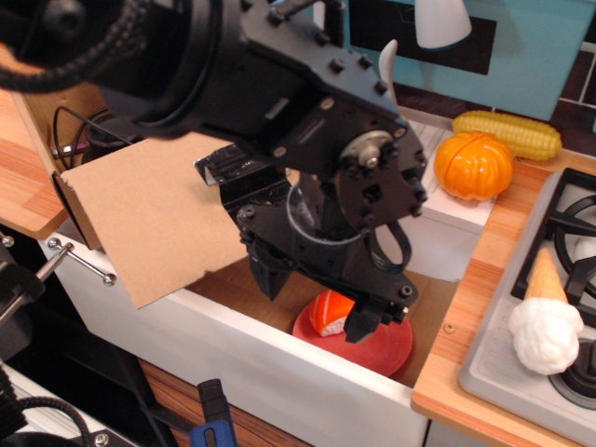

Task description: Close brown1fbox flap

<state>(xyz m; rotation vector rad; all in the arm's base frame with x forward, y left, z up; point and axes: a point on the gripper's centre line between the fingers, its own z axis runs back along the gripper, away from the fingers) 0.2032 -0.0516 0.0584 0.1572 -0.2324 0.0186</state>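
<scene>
The brown1fbox (430, 312) lies in the white sink recess, and only its plain brown inside shows. No print or sticker is visible. Its flap (149, 219) shows its plain brown face and sticks out up and to the left over the sink's front rim, tilted and open. My gripper (317, 298) hangs over the box's inside, to the right of the flap's edge. Its two black fingers (270, 275) are spread apart and hold nothing. Below them a red plate (391, 349) carries an orange and white toy food piece (328, 312).
The white sink front wall (279, 372) runs below the gripper. An orange pumpkin (473, 165) and a yellow corn cob (507, 132) lie at the back right. An ice cream cone (545, 317) lies on the grey stove (494, 363). A metal rail (79, 261) sits at the left.
</scene>
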